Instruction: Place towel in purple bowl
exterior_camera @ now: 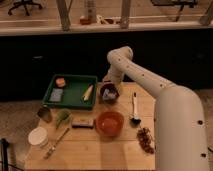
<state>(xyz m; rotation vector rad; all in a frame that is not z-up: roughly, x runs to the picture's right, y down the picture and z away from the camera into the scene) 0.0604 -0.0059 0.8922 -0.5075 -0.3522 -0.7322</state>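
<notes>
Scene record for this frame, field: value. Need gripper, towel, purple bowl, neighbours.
gripper: gripper lowered over the purple bowl, near the table's back edge
purple bowl: purple bowl just right of the green tray, behind the red bowl
towel: pale towel, as far as visible, inside the purple bowl under the gripper; released or not is unclear
tray contents: orange item, grey-blue block, yellow item
right of bowls: white-handled utensil
surface: wooden table

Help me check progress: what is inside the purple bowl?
A pale towel lies in the purple bowl, under the gripper at its far rim. The gripper covers the bowl's back part.
</notes>
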